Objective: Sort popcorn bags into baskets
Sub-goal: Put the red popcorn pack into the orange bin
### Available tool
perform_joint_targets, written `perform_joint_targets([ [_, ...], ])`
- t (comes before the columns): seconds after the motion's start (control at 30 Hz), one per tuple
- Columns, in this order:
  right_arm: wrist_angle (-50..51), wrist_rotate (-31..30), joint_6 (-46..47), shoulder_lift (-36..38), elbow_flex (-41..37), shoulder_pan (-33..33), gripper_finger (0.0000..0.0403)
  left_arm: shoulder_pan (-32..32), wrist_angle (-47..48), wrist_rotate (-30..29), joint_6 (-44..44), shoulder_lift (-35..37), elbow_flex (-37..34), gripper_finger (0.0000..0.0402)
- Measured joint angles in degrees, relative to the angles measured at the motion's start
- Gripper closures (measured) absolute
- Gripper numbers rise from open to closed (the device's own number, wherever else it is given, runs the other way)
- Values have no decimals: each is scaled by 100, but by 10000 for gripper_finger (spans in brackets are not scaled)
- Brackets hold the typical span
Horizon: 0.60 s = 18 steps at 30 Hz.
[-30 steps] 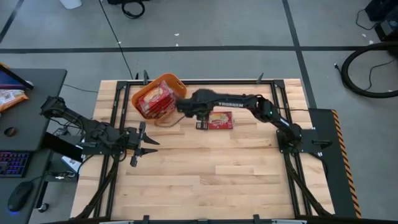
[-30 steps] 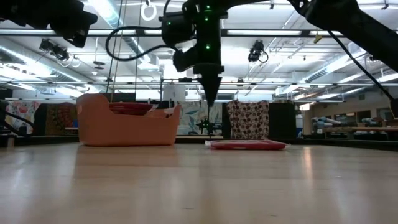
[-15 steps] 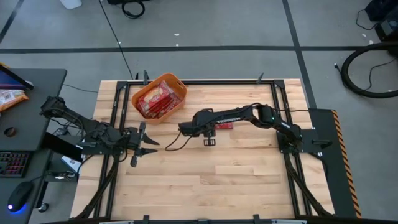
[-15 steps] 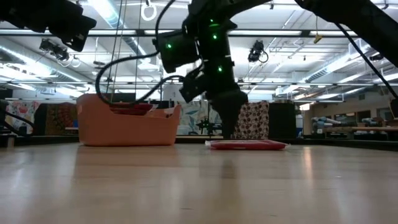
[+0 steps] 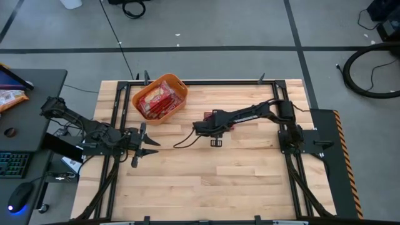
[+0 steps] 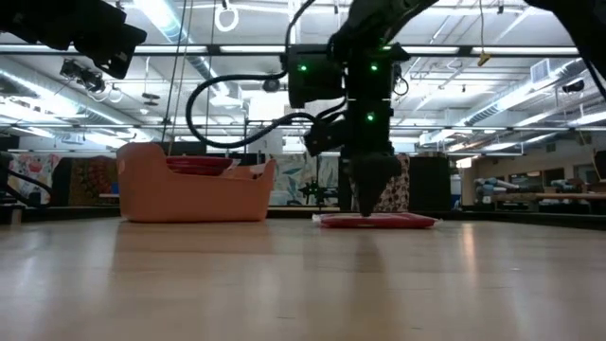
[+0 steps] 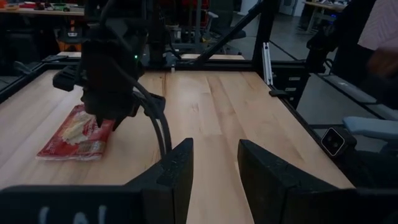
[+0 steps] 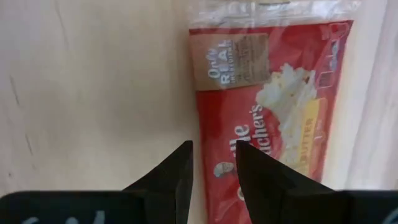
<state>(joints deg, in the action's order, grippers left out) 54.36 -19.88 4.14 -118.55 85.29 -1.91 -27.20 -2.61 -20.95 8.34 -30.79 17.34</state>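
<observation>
One red popcorn bag (image 8: 273,99) lies flat on the table, mostly hidden under the right arm in the high view (image 5: 226,127). My right gripper (image 6: 369,210) points down at it, fingers slightly apart (image 8: 211,155). One finger stands over the bag and the other over bare wood beside its near long edge (image 8: 198,106). The orange basket (image 5: 178,87) stands at the far left and holds several red bags (image 5: 156,100). My left gripper (image 5: 142,145) waits open near the table's left edge. My right gripper comes from above, pointing down, astride the bag's near long edge (image 8: 200,134). In the low view its fingertips (image 6: 367,212) reach down to the top of the flat bag (image 6: 398,221). I cannot tell whether they touch it.
The black frame rails (image 5: 275,87) run along the table's edges. A cable (image 5: 184,140) loops from the right arm through the air above the wood. Bare wood (image 5: 219,181) fills the near half of the table. A desk with a keyboard stands to the left.
My right gripper has moved a little to the right and nearer and come down until its fingertips are at the bag lying there. The arm has drawn back toward its base. The bag has stayed where it was.
</observation>
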Motion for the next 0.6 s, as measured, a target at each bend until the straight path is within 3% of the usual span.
perform_joint_targets([
  [0.43, -998, -493, -195, 115, -902, 58, 279, 0, -9, -2, -2, 2, 0, 272],
  [0.6, -1014, -469, -416, 101, -908, 59, 314, 0, -13, -2, 0, 2, 0, 272],
])
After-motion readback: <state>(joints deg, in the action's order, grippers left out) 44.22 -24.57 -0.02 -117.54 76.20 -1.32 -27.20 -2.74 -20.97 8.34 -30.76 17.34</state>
